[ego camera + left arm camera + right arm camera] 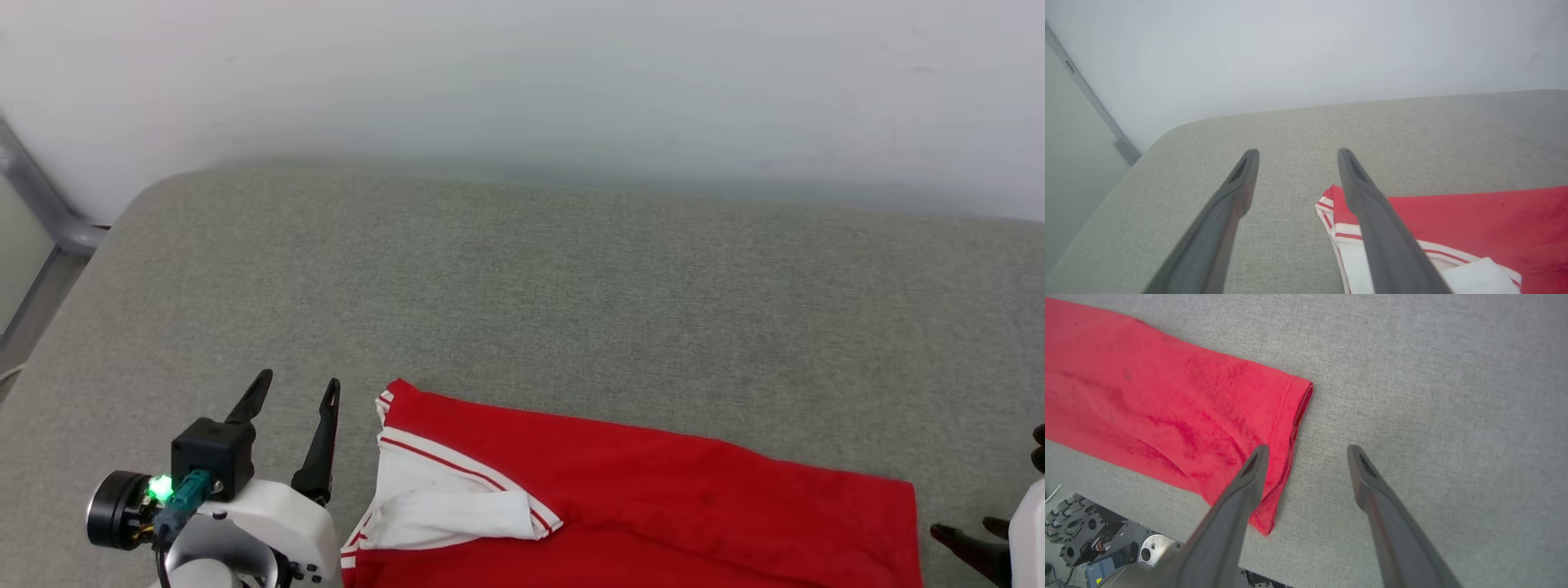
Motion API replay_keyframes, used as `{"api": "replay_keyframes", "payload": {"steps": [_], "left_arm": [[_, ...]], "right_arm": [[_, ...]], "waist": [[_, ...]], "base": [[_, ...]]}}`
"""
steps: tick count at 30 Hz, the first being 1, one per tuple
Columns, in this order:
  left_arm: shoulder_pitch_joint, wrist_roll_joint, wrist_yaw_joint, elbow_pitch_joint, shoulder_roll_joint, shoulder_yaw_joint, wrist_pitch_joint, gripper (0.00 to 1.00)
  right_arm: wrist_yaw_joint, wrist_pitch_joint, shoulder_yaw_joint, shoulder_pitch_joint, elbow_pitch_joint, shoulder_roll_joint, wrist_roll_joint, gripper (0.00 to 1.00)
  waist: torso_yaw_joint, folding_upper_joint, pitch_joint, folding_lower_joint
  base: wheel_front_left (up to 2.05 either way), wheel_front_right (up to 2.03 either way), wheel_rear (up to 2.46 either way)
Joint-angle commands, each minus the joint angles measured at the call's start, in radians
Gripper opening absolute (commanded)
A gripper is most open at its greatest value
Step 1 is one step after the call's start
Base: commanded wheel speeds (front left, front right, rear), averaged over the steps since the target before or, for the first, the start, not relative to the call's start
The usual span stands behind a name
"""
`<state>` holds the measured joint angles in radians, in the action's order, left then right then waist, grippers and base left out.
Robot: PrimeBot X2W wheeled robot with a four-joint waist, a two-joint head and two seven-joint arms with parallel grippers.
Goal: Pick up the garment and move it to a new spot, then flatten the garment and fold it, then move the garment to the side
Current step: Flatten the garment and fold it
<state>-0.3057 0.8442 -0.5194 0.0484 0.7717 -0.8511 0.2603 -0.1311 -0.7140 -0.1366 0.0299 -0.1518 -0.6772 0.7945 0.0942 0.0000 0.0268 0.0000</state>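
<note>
Gaping jaws, both sides, garment point(653, 490) apparently untouched

Matt cloth garment point(694, 506), rough woven surface point(522, 286)

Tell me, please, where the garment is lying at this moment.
The garment lies on the grey cushion, at the bottom of the head view, between the left gripper and the right gripper.

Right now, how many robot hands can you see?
2. The left hand is open beside the shirt's white sleeve; the right hand is open by its red hem.
</note>
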Motion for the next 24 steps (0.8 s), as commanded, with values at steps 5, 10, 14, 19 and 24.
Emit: {"api": "replay_keyframes", "payload": {"steps": [5,10,14,19,24], "left_arm": [[0.089,-0.129,-0.020,0.028,-0.073,0.131,0.006,1.00],[0.178,-0.256,-0.025,0.041,-0.157,0.271,0.006,1.00],[0.253,-0.348,-0.012,0.058,-0.229,0.384,0.006,1.00],[0.338,-0.465,0.030,0.072,-0.322,0.500,0.006,1.00],[0.389,-0.562,0.087,0.078,-0.419,0.591,0.005,1.00]], "right_arm": [[0.001,-0.034,-0.008,0.027,-0.048,0.024,0.003,1.00],[0.001,-0.027,-0.024,0.045,-0.089,0.051,-0.005,1.00],[0.001,-0.018,-0.050,0.056,-0.123,0.065,-0.006,1.00],[0.001,-0.003,-0.093,0.061,-0.170,0.083,-0.001,1.00],[0.001,0.017,-0.137,0.049,-0.217,0.111,0.026,1.00]], "waist": [[0.032,0.0000,0.017,0.0000],[0.056,0.0000,0.035,0.0000],[0.069,0.0000,0.045,0.0000],[0.077,0.0000,0.057,0.0000],[0.082,0.0000,0.063,0.0000]], "base": [[0.00,0.00,0.00],[0.00,0.00,0.00],[0.00,0.00,0.00],[0.00,0.00,0.00],[0.00,0.00,0.00]]}}
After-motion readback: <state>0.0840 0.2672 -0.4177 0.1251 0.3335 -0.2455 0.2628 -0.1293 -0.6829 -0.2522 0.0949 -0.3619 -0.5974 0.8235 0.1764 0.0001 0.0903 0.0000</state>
